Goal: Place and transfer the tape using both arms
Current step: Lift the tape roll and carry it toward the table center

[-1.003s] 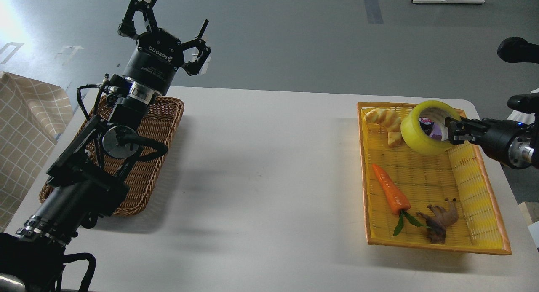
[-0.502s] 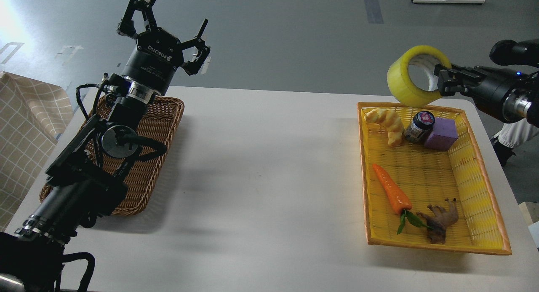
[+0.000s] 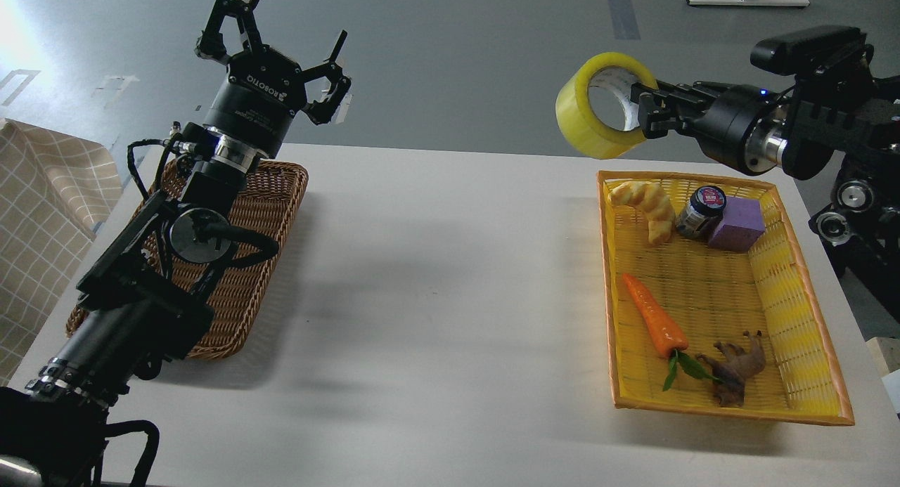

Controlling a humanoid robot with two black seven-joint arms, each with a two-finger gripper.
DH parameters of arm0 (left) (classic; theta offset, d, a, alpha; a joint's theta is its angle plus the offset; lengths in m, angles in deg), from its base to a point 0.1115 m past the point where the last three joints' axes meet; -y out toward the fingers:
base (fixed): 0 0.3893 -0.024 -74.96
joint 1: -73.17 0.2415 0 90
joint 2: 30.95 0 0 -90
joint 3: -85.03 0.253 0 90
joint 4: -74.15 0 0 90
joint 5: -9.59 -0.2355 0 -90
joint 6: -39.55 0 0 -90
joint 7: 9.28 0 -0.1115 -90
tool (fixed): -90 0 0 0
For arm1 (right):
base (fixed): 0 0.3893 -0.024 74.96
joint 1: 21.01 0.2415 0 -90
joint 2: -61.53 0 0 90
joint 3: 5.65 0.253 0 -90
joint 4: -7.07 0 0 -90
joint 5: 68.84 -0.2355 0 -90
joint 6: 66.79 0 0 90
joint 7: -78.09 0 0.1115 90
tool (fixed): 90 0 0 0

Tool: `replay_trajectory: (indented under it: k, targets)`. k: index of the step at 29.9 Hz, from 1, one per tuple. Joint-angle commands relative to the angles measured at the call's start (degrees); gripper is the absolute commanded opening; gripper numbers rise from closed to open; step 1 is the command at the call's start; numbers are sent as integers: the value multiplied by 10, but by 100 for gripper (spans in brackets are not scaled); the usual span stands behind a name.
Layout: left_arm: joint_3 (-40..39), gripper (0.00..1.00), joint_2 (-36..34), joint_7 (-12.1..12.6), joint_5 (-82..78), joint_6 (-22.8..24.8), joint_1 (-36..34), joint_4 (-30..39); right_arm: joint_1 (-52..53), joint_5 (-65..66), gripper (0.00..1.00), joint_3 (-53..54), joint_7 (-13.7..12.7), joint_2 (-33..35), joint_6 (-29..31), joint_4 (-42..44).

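You've got the tape (image 3: 601, 114) in the air: a fat translucent yellow roll, pale core showing, standing on edge above the table's far side, just beyond the yellow basket (image 3: 801, 290). Your right gripper (image 3: 643, 111) pinches its rim, one finger inside the hole, arm reaching level from the right. Your left gripper (image 3: 281, 44) points up over the wicker basket (image 3: 281, 192), fingers spread wide, holding nothing.
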Motion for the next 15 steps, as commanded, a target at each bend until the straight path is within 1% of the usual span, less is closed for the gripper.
replay_trajectory:
  k: [1,3,5,11,15]
  targets:
    - [0,98,0,1,0,0,3,0,31,-1,0,-39,0,-27,0,19]
    - [1,98,0,1,0,0,3,0,42,-1,0,-53,1,-39,0,29]
    - [1,98,0,1,1,0,3,0,58,-1,0,-78,0,-66,0,48]
    - [4,98,3,1,0,0,2,0,70,2,0,-125,1,-129,0,91]
    - [3,98,3,1,0,0,0,0,70,3,0,-147,0,-158,0,108]
